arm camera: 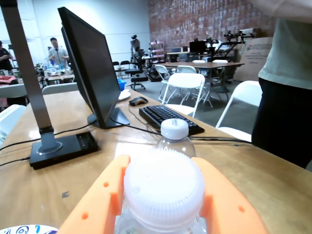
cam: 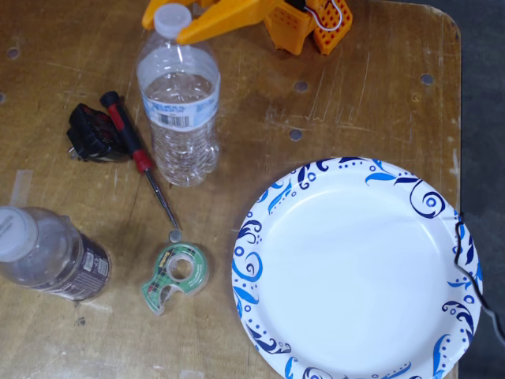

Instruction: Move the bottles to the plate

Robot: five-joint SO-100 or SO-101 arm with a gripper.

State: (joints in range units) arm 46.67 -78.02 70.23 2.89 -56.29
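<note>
The white-blue labelled bottle (cam: 180, 110) hangs upright at the top left of the fixed view. My orange gripper (cam: 167, 22) reaches in from the top edge and is shut on its white cap. In the wrist view that cap (arm camera: 163, 195) fills the space between both orange fingers (arm camera: 105, 195), which press on its sides. The wider bottle with the dark brown label (cam: 51, 257) stands apart at the lower left; the wrist view shows it (arm camera: 174, 139) just beyond the held cap. The white plate with blue swirls (cam: 355, 268) lies empty at the right, and its rim (arm camera: 24, 229) shows at the wrist view's bottom left.
A red-handled screwdriver (cam: 138, 154), a black plug (cam: 91, 134) and a green tape dispenser (cam: 177, 272) lie between the bottles. A black cable (cam: 473, 268) crosses the plate's right rim. Beyond stand a monitor (arm camera: 92, 68), a lamp base (arm camera: 63, 148), a keyboard (arm camera: 168, 117) and a person (arm camera: 285, 87).
</note>
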